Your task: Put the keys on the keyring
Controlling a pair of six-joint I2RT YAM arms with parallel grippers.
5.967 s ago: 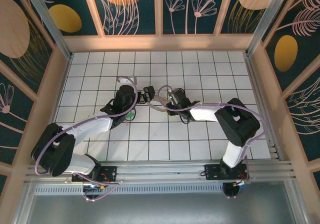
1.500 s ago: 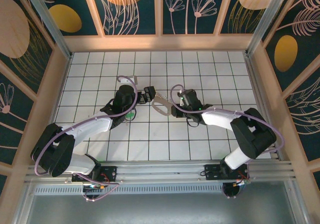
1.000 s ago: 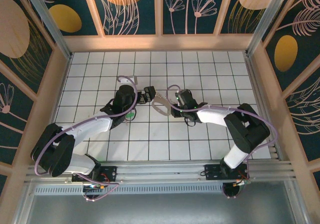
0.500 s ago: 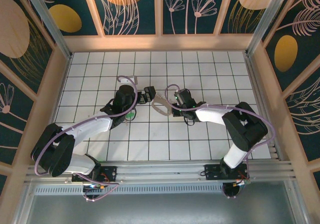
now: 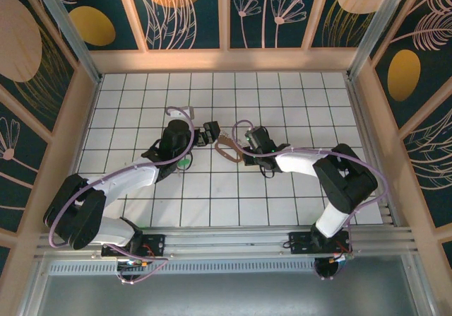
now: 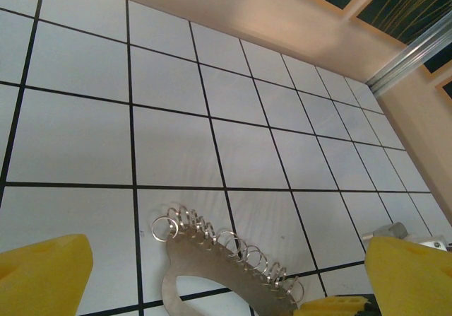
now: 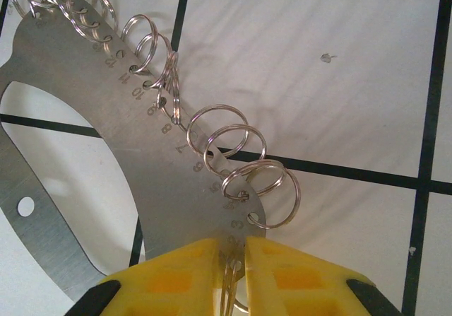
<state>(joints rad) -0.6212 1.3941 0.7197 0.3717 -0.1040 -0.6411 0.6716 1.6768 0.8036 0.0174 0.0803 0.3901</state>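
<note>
The right jaws stand almost closed. Their yellow fingers (image 7: 169, 277) pinch a thin split ring (image 7: 232, 288) at the near end of the keyring (image 7: 99, 139). The keyring is a flat silvery oval plate with numbered holes and a row of small wire rings along one edge, and it runs up and to the left from them. The left jaws are wide, and the plate's ringed edge sits low between them, over the white tiled table (image 6: 176, 146).
</note>
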